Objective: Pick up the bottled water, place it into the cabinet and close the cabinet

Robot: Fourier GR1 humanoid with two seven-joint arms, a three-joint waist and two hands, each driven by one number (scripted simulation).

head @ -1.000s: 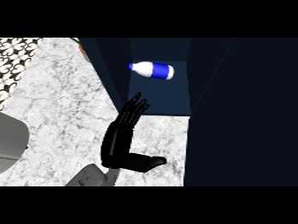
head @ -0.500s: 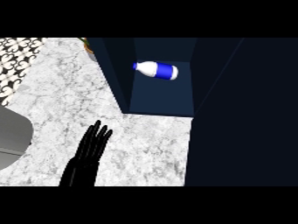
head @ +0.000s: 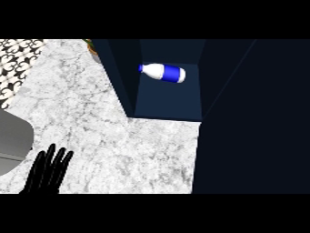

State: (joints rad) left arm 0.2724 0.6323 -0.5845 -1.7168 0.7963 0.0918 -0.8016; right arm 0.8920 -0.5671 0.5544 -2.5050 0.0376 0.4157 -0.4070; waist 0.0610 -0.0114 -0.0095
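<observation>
- Bottled water [head: 162, 72]: lying on its side inside the cabinet [head: 167, 98], in the upper part of the open compartment, cap end toward view's left, base toward right.
- Bottle body white w/ a blue band round the middle-right section; cap end also blue. No brand or lettering legible on the band – too small to read.
- Bottle rests on the cabinet's dark blue floor, apart from the side walls; nothing touching it, no hand near it.
- Cabinet: dark navy, open; left wall runs down from the top edge to the table, front edge of its floor meets the marble.
- Cabinet door [head: 261, 118]: big dark panel filling the view's right side, top to bottom, so the compartment is not closed off.
- Table [head: 103, 132]: white-grey marble top, runs from upper left down to the lower edge, borders the cabinet on its right.
- One hand [head: 48, 170] at lower left, black, fingers straight & spread, pointing up-view over the marble – released, holding nothing. Well apart from the bottle. Which arm it belongs to: can't tell from this view alone.
- Other hand: not in view.
- Appliance [head: 3, 145]: grey rounded body at the left edge, just beside the hand.
- Patterned tile floor [head: 6, 63]: black-and-white ornament, top left corner.
- Small brown-green item [head: 90, 44] at the top edge by the cabinet's left wall – too cut off to identify.
</observation>
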